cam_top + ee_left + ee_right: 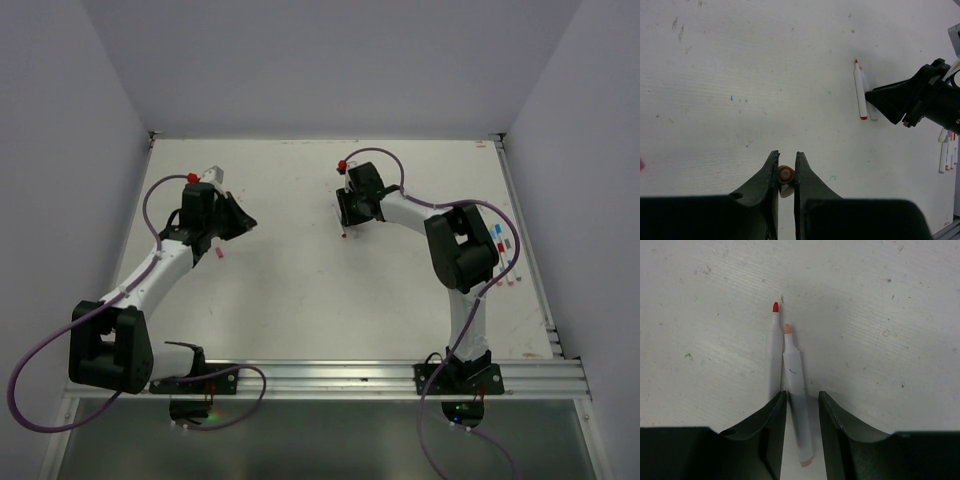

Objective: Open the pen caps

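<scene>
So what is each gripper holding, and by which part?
The left gripper pinches a small orange cap by its sides. The right gripper is open around the barrel of an orange-tipped pen, not clamping it.

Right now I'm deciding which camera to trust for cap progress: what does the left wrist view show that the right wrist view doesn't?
Only the left wrist view: the left hand shut on an orange cap, plus more pens at the right edge. Only the right wrist view: the orange-tipped pen lying between the right hand's open fingers, its tip bare. Both: the uncapped red-tipped pen beside it.
</scene>
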{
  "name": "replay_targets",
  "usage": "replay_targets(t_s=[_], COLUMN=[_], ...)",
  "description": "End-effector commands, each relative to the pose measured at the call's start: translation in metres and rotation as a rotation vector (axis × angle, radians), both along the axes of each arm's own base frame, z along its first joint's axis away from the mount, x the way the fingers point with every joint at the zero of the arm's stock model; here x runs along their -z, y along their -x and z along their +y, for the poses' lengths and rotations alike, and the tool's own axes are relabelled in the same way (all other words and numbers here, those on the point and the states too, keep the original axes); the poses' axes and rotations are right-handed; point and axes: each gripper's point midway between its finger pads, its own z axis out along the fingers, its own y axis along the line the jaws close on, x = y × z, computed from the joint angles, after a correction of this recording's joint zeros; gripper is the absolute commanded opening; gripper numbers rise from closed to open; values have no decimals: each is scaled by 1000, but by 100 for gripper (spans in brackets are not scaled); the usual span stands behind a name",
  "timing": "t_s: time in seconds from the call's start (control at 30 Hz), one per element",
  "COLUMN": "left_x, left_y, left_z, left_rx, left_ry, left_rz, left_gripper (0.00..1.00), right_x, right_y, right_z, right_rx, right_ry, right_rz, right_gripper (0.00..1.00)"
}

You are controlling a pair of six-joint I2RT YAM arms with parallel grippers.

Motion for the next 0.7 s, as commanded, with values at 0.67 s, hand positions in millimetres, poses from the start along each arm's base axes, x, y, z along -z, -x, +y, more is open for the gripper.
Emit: replay_targets(t_s=[0.67], left_x=[87], left_y=[6], left_z=[70], left_rx=[-273], left_ry=[-354], left_rz=[341], left_gripper=[0], right_x=[-104], right_y=[15], right_z=[-33], right_rx=[166], right_ry=[-23], right_rz=[-131], right_gripper=[68])
